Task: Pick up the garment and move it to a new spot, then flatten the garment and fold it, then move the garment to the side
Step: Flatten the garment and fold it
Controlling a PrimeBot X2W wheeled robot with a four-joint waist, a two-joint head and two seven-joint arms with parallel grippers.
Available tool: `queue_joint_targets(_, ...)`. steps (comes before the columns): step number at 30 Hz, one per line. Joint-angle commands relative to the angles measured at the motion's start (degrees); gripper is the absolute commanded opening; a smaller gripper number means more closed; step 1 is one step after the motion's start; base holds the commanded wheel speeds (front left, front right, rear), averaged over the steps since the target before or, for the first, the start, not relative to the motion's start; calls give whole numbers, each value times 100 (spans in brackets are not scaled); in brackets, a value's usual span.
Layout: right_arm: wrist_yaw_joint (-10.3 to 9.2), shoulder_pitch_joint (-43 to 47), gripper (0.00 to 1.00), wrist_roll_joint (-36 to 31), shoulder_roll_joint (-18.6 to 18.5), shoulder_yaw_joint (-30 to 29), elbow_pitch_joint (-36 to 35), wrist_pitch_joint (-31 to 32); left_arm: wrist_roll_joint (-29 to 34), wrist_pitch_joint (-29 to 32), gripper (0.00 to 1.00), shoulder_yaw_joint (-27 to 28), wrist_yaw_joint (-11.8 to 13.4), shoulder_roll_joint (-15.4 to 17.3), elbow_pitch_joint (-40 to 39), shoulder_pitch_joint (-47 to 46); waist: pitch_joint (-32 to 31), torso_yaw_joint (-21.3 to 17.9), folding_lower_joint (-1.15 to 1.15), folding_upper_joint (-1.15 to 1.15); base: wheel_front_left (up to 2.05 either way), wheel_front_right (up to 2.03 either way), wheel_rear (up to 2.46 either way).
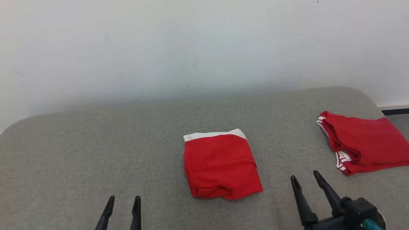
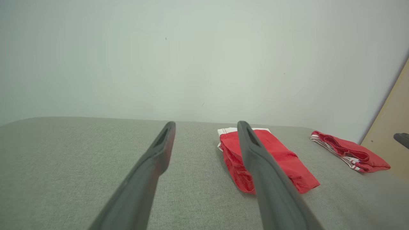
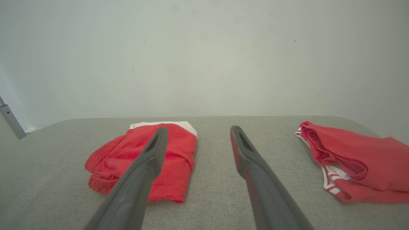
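On the grey fabric-covered table (image 1: pixel 80 143), the left gripper (image 1: pixel 125 197) hovers near left, its fingers parted and empty, the folded red garment (image 1: pixel 220 166) lies flat at centre, the right gripper (image 1: pixel 304 174) likewise gapes empty, and a second, crumpled red garment (image 1: pixel 364 145) lies far right.

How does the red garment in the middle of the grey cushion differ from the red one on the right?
The middle red fabric garment is folded into a compact, squared packet; the right red fabric garment lies looser and wider, with rumpled, open edges. The middle one shows a plain white band along its far edge; the right one shows white trim with red stripes. Both are red and rest on the grey upholstered surface.
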Motion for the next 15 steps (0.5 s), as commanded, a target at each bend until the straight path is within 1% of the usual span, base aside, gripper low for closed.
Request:
queue_joint_targets(1,-1,176,100,-105,64,-40,-92,-24,28,-18,100,80,35,5,13,113,-36,-7,1,0,0,0,0)
queue_joint_targets(4,-1,505,100,-307,168,-163,-262,-24,-2,-18,100,232,94,0,69,234,-118,1,1,0,0,0,0)
queue_joint_targets(8,-1,762,100,-392,226,-260,-348,-24,89,-18,100,348,124,0,95,356,-195,31,1,0,0,0,0)
queue_joint_targets(10,-1,842,100,-429,242,-286,-401,-24,251,-18,100,388,88,0,56,417,-205,39,1,0,0,0,0)
queue_joint_targets(15,-1,976,100,-467,289,-338,-511,-25,298,-18,100,419,18,-2,-28,588,-205,51,1,0,0,0,0)
